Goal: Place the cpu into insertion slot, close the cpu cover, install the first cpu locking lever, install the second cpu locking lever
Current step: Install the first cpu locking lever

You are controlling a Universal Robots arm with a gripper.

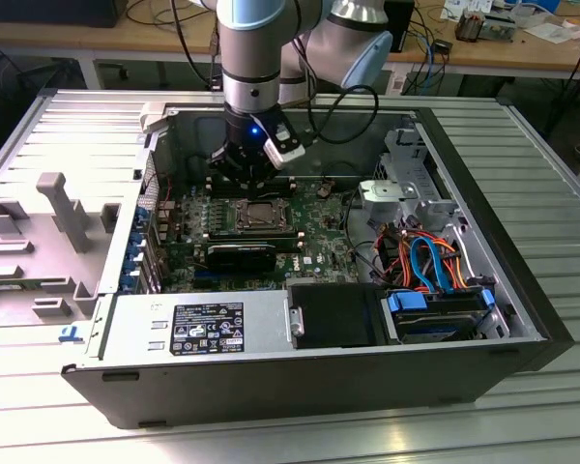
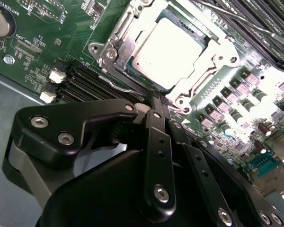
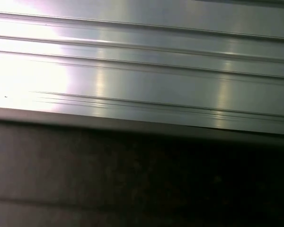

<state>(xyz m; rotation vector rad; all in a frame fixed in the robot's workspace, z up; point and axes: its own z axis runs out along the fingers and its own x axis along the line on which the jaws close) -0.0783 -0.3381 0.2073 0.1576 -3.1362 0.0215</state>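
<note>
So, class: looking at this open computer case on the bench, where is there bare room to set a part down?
Bare: the ribbed bench on the exterior view's right of the case, and the strip in front. Crowded: the motherboard under the gripper, and the cable corner.

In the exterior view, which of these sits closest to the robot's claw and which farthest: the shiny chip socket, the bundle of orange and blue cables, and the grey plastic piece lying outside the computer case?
From the gripper:
1. The insertion slot, just below it on the green board.
2. The orange and blue cables, toward the exterior view's right, inside the case.
3. The grey plastic piece, outside the case at the exterior view's left.
</note>
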